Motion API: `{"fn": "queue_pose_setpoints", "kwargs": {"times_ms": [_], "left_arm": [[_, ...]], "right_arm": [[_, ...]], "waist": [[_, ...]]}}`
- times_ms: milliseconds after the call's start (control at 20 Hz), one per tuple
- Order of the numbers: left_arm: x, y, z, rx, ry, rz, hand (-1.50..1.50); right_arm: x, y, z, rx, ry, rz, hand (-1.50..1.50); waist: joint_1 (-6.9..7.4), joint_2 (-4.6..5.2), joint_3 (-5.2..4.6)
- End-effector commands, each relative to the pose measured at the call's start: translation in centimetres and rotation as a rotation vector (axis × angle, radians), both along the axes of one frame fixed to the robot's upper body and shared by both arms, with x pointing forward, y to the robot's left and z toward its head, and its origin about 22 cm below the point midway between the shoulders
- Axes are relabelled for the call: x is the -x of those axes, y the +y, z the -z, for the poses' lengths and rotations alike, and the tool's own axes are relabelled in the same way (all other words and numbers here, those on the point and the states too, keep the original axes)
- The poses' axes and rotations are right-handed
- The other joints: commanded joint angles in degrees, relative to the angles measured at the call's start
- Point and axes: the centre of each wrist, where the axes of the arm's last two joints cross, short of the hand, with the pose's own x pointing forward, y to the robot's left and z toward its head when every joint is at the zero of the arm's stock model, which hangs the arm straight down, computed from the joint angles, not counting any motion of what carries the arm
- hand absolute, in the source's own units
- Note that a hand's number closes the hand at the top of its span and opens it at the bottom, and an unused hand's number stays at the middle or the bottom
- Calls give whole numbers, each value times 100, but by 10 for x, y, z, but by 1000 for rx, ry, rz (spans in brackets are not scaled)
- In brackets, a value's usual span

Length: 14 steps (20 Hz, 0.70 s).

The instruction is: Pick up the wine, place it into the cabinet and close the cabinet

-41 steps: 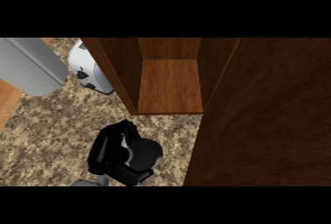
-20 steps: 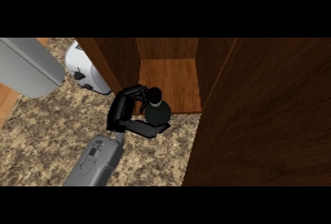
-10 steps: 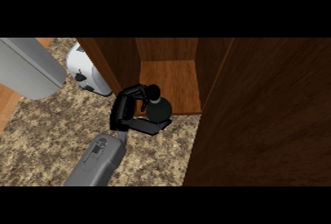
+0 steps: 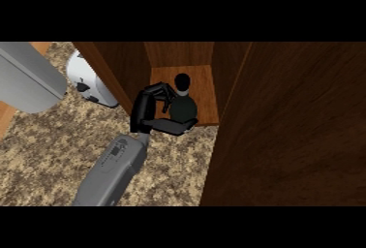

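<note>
Item: dark round-bodied glass wine bottle (image 4: 183, 107), over the front lip of the open brown wooden cabinet's shelf (image 4: 204, 80), black left robot hand (image 4: 143, 117) curled round it for support, wooden door (image 4: 300, 135) left wide open for entry.

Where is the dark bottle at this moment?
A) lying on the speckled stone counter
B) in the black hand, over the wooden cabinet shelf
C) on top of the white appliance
B: the black left hand curls round the dark wine bottle above the front of the brown wooden cabinet shelf.
</note>
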Motion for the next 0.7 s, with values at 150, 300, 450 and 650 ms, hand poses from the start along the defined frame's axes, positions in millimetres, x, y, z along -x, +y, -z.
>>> {"fn": "queue_pose_setpoints", "kwargs": {"times_ms": [150, 300, 450, 650], "left_arm": [[-47, -18, -19, -141, 65, 8, 150], [-47, -15, -5, -149, 134, -15, 150], [-55, -16, -11, -98, 123, -51, 150], [-66, -12, -17, -73, 141, -87, 150]], "right_arm": [[26, -9, -25, -84, 11, -52, -150], [31, -12, -29, -97, 15, -57, -150], [29, -9, -25, -106, 8, -81, -150], [29, -9, -19, -79, 8, -85, -150]], "waist": [[-93, 106, -27], [-98, 102, -29], [-227, 141, -32], [-299, 175, -32]]}}
